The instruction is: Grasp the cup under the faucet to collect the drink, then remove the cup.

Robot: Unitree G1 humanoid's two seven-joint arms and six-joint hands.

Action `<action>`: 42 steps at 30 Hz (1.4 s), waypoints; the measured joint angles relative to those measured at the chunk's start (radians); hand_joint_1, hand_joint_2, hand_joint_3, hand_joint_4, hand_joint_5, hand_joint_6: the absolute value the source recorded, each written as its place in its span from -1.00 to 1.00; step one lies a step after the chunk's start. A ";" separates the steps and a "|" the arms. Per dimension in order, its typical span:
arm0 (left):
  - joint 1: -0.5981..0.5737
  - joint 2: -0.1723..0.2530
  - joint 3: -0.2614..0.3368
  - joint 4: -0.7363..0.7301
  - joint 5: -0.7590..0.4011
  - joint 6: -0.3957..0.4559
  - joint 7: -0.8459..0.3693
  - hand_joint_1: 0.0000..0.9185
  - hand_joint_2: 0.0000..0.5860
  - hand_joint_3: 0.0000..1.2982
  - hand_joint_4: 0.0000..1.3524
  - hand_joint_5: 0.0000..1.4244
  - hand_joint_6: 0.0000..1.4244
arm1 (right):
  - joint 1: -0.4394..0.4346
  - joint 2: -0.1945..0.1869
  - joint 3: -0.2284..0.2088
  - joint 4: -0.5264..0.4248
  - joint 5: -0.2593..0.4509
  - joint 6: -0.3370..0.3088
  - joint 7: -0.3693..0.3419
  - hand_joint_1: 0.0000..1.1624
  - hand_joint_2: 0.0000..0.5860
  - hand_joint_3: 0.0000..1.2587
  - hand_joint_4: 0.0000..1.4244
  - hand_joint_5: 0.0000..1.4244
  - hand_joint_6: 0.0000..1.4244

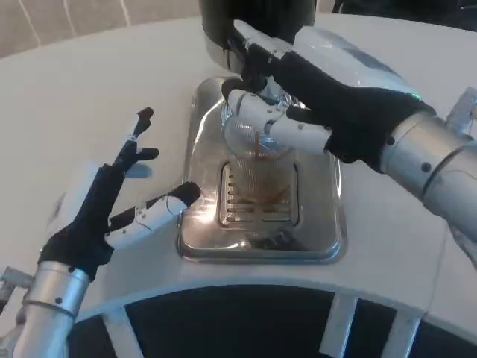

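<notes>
Head view, looking down on a white table point(89, 97). Near the table's front edge, a polished steel drip tray point(324, 216) with a slotted grate point(257, 198) at its centre. At the tray's far edge, the dark dispenser body point(253, 19), with the faucet point(257, 71) partly hidden behind the fingers.

Clear cup point(250, 142) held just above the grate's far end, directly below the faucet, slightly tilted; brown drink visible inside, with brown streaks reflected on the grate beneath. Cup bottom apparently off the grate, though contact cannot be told for certain.

Right hand point(313, 104) reaching in from the table's right side, fingers point(261, 112) wrapped around the upper part of the cup and clamped on it; silver forearm point(425, 160) trailing toward the right edge.

Left hand point(112, 201) at the tray's left edge, holding nothing, fingers spread apart; one fingertip point(186, 192) well above the tray's left rim, the others raised over bare table. Left forearm point(48, 294) leading to the front-left corner.
</notes>
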 measured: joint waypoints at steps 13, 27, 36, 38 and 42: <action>-0.099 -0.056 -0.043 0.127 0.044 0.011 0.033 -0.32 -0.80 -0.94 -1.00 -0.66 -0.51 | 0.005 0.032 -0.004 0.001 -0.037 -0.009 0.027 -1.00 0.79 -1.00 -1.00 -1.00 -0.96; -0.187 -0.072 -0.063 0.238 0.068 -0.043 0.093 -0.32 -0.80 -0.92 -0.98 -0.67 -0.67 | 0.014 0.054 -0.014 0.006 -0.047 -0.020 0.035 -1.00 0.82 -1.00 -1.00 -1.00 -0.96; -0.256 -0.076 -0.080 0.353 0.068 -0.101 0.094 -0.35 -0.80 -0.91 -0.98 -0.70 -0.69 | 0.008 0.062 -0.020 0.046 -0.048 -0.069 0.041 -1.00 0.83 -0.99 -1.00 -1.00 -0.96; -0.274 -0.076 -0.080 0.373 0.068 -0.117 0.094 -0.35 -0.80 -0.91 -0.98 -0.70 -0.69 | 0.005 0.062 -0.025 0.052 -0.047 -0.081 0.048 -1.00 0.83 -0.99 -1.00 -1.00 -0.96; -0.301 -0.077 -0.081 0.418 0.068 -0.129 0.094 -0.35 -0.80 -0.91 -0.98 -0.70 -0.69 | 0.004 0.062 -0.033 0.060 -0.047 -0.093 0.052 -1.00 0.83 -0.99 -1.00 -1.00 -0.96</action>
